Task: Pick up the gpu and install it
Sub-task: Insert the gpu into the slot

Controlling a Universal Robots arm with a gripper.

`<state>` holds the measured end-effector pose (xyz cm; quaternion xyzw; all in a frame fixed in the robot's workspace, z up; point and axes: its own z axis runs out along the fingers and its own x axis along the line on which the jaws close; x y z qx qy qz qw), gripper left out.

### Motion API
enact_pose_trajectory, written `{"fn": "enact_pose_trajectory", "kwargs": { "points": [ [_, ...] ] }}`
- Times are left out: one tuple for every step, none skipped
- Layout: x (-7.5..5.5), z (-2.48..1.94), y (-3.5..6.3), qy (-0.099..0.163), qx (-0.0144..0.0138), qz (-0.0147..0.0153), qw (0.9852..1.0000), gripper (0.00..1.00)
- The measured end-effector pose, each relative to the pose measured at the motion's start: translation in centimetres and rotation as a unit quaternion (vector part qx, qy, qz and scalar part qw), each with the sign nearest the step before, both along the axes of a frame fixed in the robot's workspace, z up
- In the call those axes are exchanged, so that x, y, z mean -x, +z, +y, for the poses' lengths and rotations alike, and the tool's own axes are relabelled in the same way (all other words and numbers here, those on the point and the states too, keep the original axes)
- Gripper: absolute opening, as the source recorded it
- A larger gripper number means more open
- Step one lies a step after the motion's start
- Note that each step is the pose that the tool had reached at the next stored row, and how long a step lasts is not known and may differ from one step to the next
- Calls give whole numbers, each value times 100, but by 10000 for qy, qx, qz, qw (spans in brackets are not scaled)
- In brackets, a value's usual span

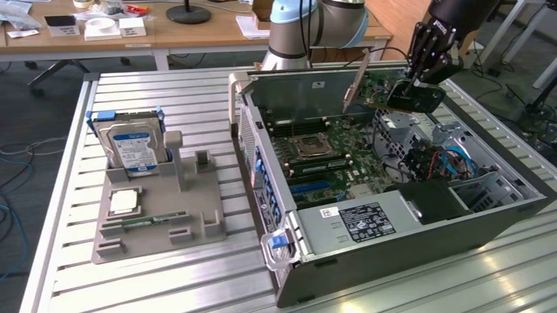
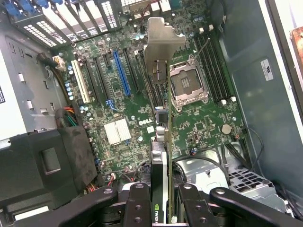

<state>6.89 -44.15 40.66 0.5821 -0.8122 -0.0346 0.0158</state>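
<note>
Partly closed, the pincer [image 2: 163, 203] clamps the gpu [image 2: 160, 45] edge-on above the motherboard [image 2: 201, 124].

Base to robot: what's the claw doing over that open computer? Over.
Claw shut on the gpu. Card on edge above the motherboard, not in a slot. Nothing seen in its way.

Exterior view looks down from afar; wrist view, seemingly vertical, hangs close over shared motherboard [image 1: 341, 163] [image 2: 199, 124].
</note>
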Motion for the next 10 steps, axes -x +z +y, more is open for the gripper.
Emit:
{"fn": "enact_pose_trajectory", "kwargs": {
  "points": [
    [0,0,0,0,0,0,10000,27],
    [0,0,0,0,0,0,10000,27],
    [0,0,0,0,0,0,10000,27],
    [0,0,0,0,0,0,10000,27],
    [0,0,0,0,0,0,10000,27],
    [0,0,0,0,0,0,10000,27],
    [0,0,0,3,0,0,10000,27],
    [0,0,0,17,0,0,10000,27],
    [0,0,0,43,0,0,10000,27],
    [0,0,0,79,0,0,10000,27]
  ]
}}
